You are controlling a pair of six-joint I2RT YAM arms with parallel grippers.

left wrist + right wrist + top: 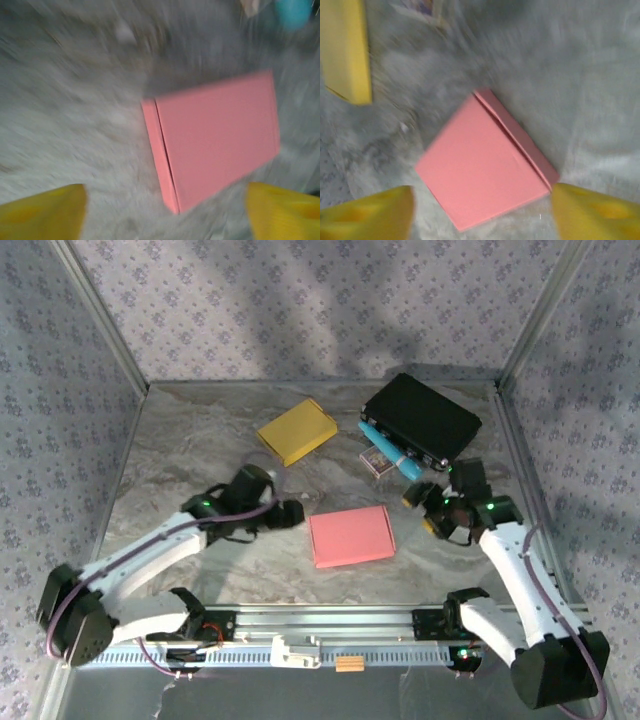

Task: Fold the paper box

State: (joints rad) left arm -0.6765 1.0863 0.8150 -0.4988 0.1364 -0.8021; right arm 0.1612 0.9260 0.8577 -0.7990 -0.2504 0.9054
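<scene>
Pink paper box point(351, 536) flat between left tool point(288, 512) and right tool point(420, 511); both spread, apart from it.

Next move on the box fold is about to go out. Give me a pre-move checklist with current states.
1. The left end effector open, empty: ok.
2. The right end effector open, empty: ok.
3. The pink box closed and flat on the table, between both end effectors: ok.
4. Its front flap fully tucked: cannot tell, the wrist views are blurred.
5. The yellow box and black case apart from the pink box: ok.
</scene>
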